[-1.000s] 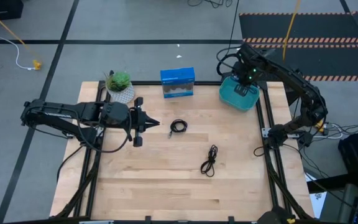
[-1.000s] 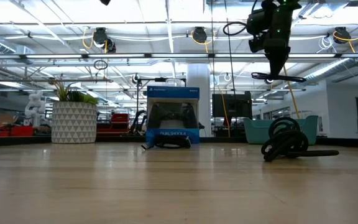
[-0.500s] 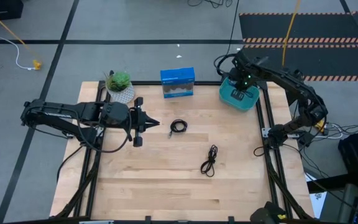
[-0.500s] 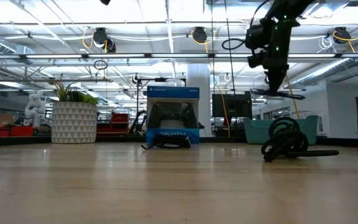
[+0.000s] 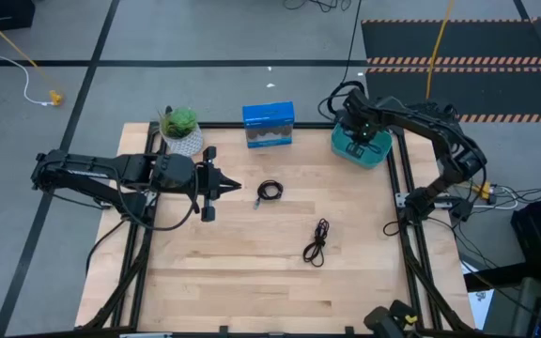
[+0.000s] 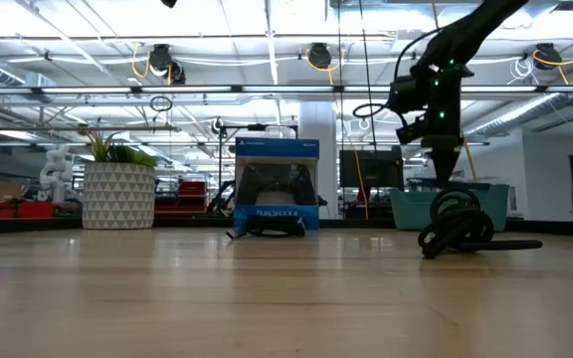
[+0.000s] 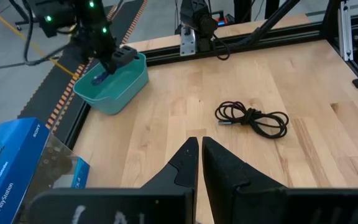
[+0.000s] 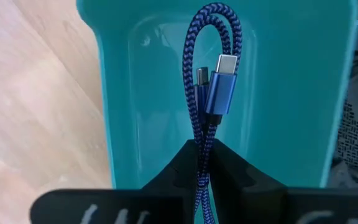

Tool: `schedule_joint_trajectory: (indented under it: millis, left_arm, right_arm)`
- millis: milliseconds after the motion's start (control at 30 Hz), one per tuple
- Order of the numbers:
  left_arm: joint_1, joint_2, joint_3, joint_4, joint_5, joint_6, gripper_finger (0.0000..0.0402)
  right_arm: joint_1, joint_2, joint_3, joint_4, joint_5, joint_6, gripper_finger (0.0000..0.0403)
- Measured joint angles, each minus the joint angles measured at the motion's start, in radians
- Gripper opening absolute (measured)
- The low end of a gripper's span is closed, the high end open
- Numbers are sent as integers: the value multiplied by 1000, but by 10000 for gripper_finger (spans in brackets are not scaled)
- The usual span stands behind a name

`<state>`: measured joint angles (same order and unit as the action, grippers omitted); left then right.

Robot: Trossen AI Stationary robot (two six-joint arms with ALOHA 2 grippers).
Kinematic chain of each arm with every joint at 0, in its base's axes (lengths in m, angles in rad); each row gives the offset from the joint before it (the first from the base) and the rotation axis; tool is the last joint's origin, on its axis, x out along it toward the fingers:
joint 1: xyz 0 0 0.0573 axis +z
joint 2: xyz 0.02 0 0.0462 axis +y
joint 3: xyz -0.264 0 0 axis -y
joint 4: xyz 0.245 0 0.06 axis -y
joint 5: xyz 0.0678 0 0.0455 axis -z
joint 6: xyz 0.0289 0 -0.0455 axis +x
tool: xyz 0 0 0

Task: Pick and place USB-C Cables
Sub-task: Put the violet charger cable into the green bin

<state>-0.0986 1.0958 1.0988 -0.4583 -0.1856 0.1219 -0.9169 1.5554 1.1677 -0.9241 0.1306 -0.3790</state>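
Right gripper [image 8: 207, 149] over teal bin [image 8: 129, 93], fingers pinching blue cable [image 8: 211, 74]; could snag on release, draping over rim. Left gripper [image 7: 200, 149] idle, fingers pressed together.

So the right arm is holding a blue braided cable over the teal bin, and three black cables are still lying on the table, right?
Not three: the high view shows two black cables on the table, a tight round coil and a long loose bundle. The rest holds: the right gripper is shut on the blue braided cable over the teal bin.
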Motion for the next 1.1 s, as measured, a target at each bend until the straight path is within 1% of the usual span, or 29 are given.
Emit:
schedule_joint_trajectory:
  millis: [167,467,833,933,1100]
  left_arm:
    - [0,0,0,0,0,5,26]
    - [0,0,0,0,0,6,26]
    - [0,0,0,-1,0,5,26]
    - [0,0,0,-1,0,4,26]
    - [0,0,0,-1,0,5,26]
  right_arm:
    - [0,48,-21,39,0,3,16]
    - [0,144,-22,73,0,3,16]
    - [0,189,-22,113,0,2,17]
    - [0,189,-22,113,0,8,31]
    - [0,188,-22,106,0,16,71]
